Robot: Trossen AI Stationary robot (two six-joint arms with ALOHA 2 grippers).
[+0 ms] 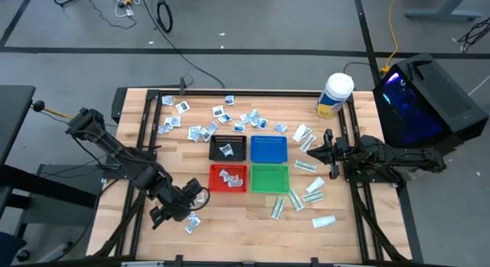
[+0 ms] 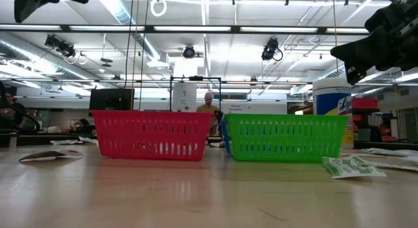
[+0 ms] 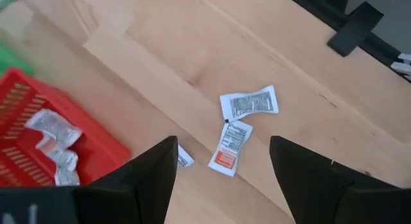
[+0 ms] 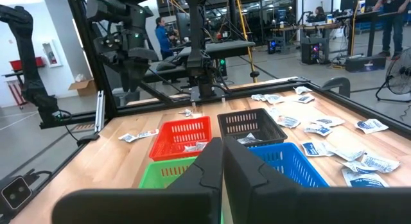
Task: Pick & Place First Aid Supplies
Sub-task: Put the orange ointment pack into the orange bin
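**Left gripper open above packets near the red tray**

The landmark here is the red tray (image 1: pixel 229 177), which stands in the middle of the wooden table (image 1: pixel 153 232) and already holds a few white packets (image 3: pixel 54 137).

The left gripper (image 1: pixel 186 202) hangs over the table beside the red tray, toward the table's front-left corner. Its two dark fingers (image 3: pixel 148 179) stand apart and hold nothing. Between them, in the left wrist view, two small packets lie flat on the wood: one white with dark print (image 3: pixel 249 103), and one with an orange end (image 3: pixel 230 147), touching it at a corner. A third packet (image 3: pixel 184 159) shows only partly, next to one finger.

The right gripper (image 1: pixel 328 151) waits well apart from the red tray, past the green tray (image 1: pixel 269 177), at the table's right edge. Its fingers are pressed together and empty.

Behind the red tray stand the black tray (image 1: pixel 228 148) and the blue tray (image 1: pixel 269 148). Many squarish white packets (image 1: pixel 218 112) lie scattered beyond the black tray. Longer green-and-white packets (image 1: pixel 306 166) lie beyond the green tray, on its right.
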